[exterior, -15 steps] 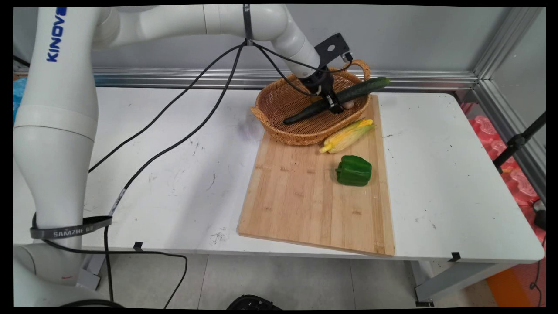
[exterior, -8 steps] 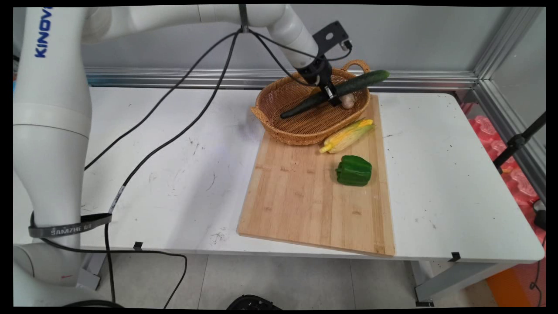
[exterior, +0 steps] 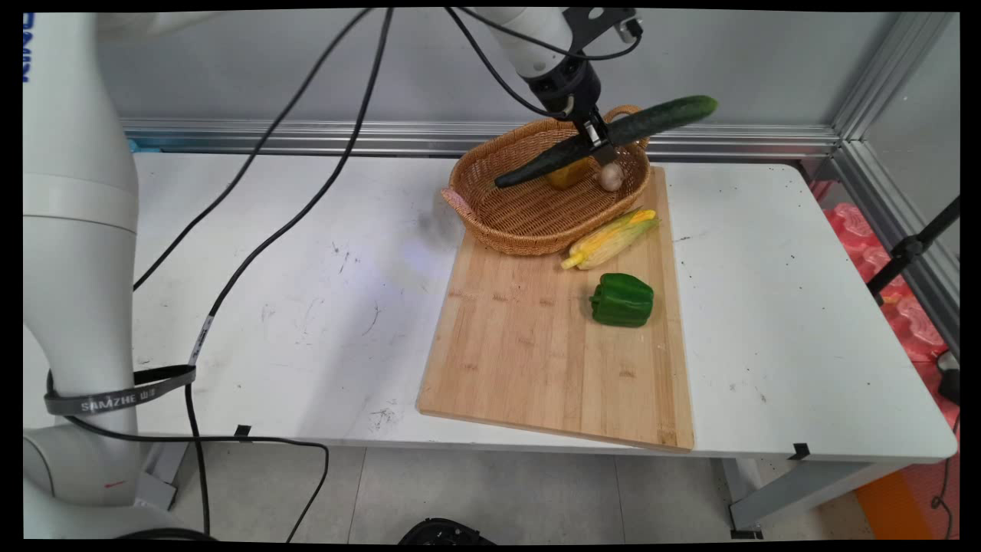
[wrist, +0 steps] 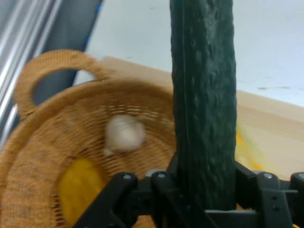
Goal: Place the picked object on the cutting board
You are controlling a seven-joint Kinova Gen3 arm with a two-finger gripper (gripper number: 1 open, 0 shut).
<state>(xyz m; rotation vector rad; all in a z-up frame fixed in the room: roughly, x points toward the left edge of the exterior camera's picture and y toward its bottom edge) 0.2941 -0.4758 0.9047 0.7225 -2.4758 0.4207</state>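
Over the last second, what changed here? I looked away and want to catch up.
The hand, shut on the cucumber throughout, rose and lifted the cucumber out of the wicker basket, so it now hangs tilted above the basket's rim. That uncovered a yellow item beside the garlic inside. The corn, green pepper, cutting board and basket stayed put.

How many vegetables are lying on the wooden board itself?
2: a corn cob by the basket, and a green pepper just nearer the camera on the wooden board.

Cucumber in end effector above basket
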